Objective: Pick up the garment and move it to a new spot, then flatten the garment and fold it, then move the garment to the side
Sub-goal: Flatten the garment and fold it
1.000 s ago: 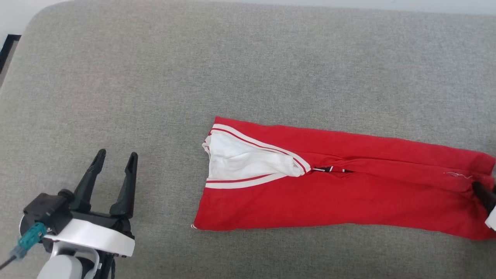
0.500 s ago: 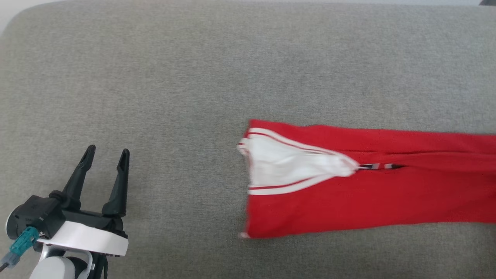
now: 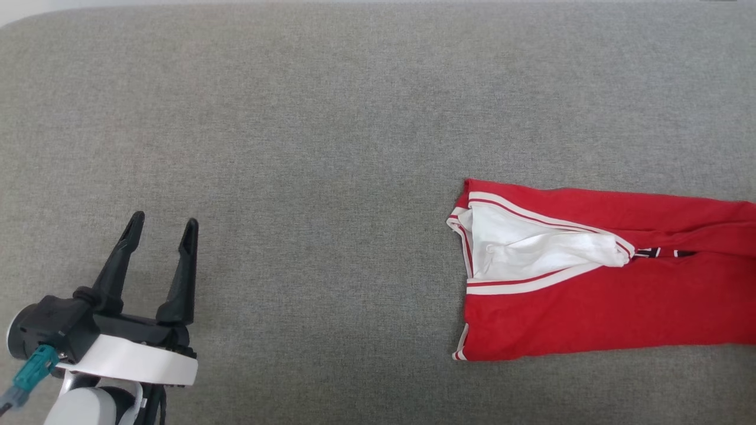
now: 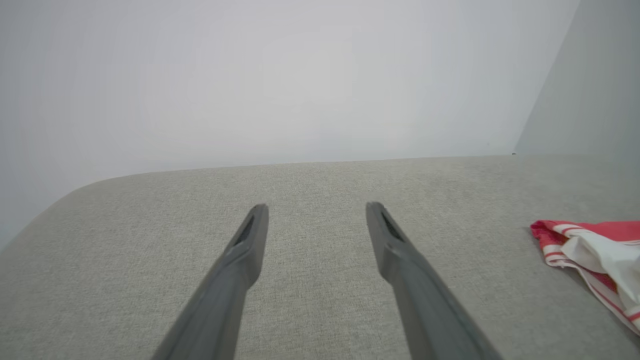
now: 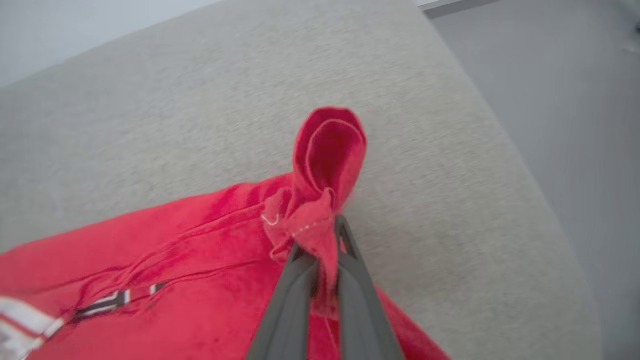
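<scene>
Nothing legible (print on the garment (image 3: 590, 307) hidden).

The red, white-sleeved garment (image 3: 590, 307) lies folded into a long strip.

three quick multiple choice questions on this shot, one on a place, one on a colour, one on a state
1. Where on the grey cushion does the garment lie in the head view? A) right side B) far left C) middle
2. What colour is its folded-in sleeve? A) blue B) white C) black
3. How is the right tool? A) open, empty B) shut on the garment C) shut, empty
1 A, it reaches that view's right edge; 2 B, white cloth inside striped trim; 3 B, red cloth bunches between its closed fingers.
</scene>
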Robot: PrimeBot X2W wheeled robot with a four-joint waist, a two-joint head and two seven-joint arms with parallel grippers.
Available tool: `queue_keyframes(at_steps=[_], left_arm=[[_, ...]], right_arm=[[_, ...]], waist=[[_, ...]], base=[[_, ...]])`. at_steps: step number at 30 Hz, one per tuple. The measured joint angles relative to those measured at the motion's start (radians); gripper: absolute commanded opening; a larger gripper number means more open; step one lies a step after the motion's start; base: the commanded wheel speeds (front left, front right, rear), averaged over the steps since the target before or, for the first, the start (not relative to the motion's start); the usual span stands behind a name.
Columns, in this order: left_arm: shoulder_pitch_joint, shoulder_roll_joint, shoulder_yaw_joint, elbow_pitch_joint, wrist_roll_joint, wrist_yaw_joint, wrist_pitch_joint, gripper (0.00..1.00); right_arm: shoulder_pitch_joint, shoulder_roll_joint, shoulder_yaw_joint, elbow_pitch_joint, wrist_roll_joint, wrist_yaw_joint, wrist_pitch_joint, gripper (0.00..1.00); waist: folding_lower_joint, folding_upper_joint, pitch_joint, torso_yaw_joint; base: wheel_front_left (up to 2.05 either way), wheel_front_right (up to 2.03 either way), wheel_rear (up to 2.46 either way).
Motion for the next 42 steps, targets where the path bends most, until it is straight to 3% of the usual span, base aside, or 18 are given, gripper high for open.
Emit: queue_keyframes(at_steps=[10,16,24,33,34,35,36,42], left_arm=[[-0.002,0.0,-0.041,-0.004,-0.042,0.0,0.0,1.0],[-0.022,-0.005,-0.056,-0.002,-0.053,0.0,0.0,1.0],[-0.047,-0.014,-0.078,0.006,-0.066,0.0,0.0,1.0],[-0.061,-0.023,-0.086,0.029,-0.082,0.0,0.0,1.0],[-0.061,-0.023,-0.087,0.031,-0.084,0.0,0.0,1.0],[-0.061,-0.023,-0.086,0.033,-0.085,0.0,0.0,1.0],[-0.06,-0.023,-0.084,0.036,-0.085,0.0,0.0,1.0],[-0.034,-0.02,-0.07,0.05,-0.089,0.0,0.0,1.0]], right_arm=[[0.033,0.063,0.392,-0.223,0.095,0.0,0.113,0.0],[-0.013,0.083,0.659,-0.287,0.097,0.0,0.146,0.0],[-0.097,0.104,0.862,-0.189,0.089,0.0,0.134,0.0],[-0.136,0.097,0.927,0.013,0.075,0.0,0.02,0.0],[-0.138,0.096,0.931,0.027,0.076,0.0,0.005,0.24],[-0.139,0.097,0.93,0.037,0.079,0.0,-0.009,0.57],[-0.139,0.098,0.929,0.042,0.08,0.0,-0.025,1.0],[-0.145,0.094,0.879,-0.014,0.105,0.0,-0.095,1.0]], waist=[[0.0,0.0,-0.005,0.005],[0.0,0.0,0.007,0.029],[0.0,0.0,0.024,0.065],[0.0,0.0,0.026,0.089],[0.0,0.0,0.024,0.089],[0.0,0.0,0.021,0.087],[0.0,0.0,0.017,0.085],[0.0,0.0,-0.013,0.054]], base=[[0.0,0.0,0.0],[0.0,0.0,0.0],[0.0,0.0,0.0],[0.0,0.0,0.0],[0.0,0.0,0.0],[0.0,0.0,0.0],[0.0,0.0,0.0],[0.0,0.0,0.0]])
